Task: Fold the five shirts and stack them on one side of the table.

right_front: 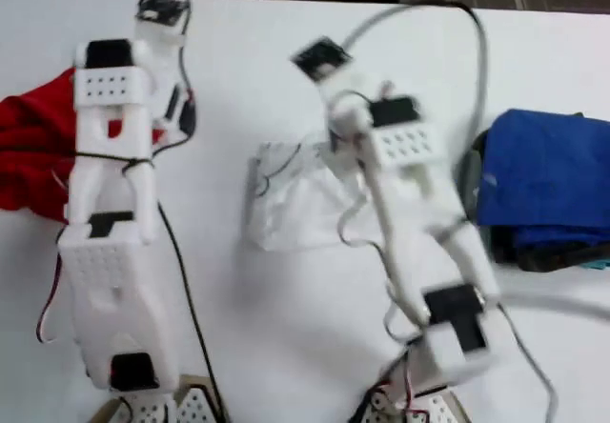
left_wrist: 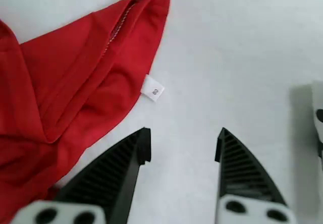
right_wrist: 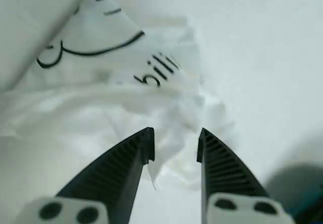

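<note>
A: Where is the white shirt [right_front: 295,194]?

B: Crumpled in the middle of the surface [right_front: 286,328], not yet folded. In the high view it looks a bit longer across the surface than front to back, though the white cloth on white makes its outline hard to trace.

A: Which arm is nearer?

B: The right one, clearly. The right hand [right_wrist: 175,133] hangs directly over the shirt's near, ragged edge, with the printed part lying farther out beyond the fingertips. The fingers stand moderately apart with nothing between them. I'd judge the next move is a short drop and pinch on that edge, and the risk is catching only a loose fold.

A: And the left side?

B: The left hand [left_wrist: 182,135] is spread wider, also empty, above bare surface. The red shirt [left_wrist: 75,82] lies just beside one finger, bunched, with its small white label [left_wrist: 153,90] turned up near the fingertips. In the high view, that shirt sits at the surface's left edge.

A: Is there a stack anywhere?

B: At the right edge, a folded blue shirt [right_front: 543,175] rests on some dark cloth [right_front: 548,251], well apart from the white one. So much of the folding looks to be done.
</note>
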You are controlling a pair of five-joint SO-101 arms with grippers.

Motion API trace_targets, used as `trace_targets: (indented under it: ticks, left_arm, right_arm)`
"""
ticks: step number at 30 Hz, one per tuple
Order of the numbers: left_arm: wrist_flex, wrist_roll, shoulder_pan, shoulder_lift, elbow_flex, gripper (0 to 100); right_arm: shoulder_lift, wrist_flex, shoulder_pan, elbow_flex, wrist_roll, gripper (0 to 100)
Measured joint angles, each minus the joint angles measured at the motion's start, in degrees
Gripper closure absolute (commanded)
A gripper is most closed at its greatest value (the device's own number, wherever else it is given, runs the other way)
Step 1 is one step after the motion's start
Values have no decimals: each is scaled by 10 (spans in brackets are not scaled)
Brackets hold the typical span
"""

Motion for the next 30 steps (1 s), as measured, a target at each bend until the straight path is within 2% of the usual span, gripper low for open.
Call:
trace_targets:
  ticks: [5,10,21,30]
  left_arm:
    - [-69,-4,-30,0,64,774]
    - [-91,-6,-30,0,81,774]
    - [-95,-6,-33,0,82,774]
    - [-103,-6,-33,0,82,773]
  right_arm:
    - [119,29,-43,-168,0,851]
    - [218,53,-52,-251,0,851]
    - [253,186,-25,-281,0,851]
    - [245,204,-5,-276,0,851]
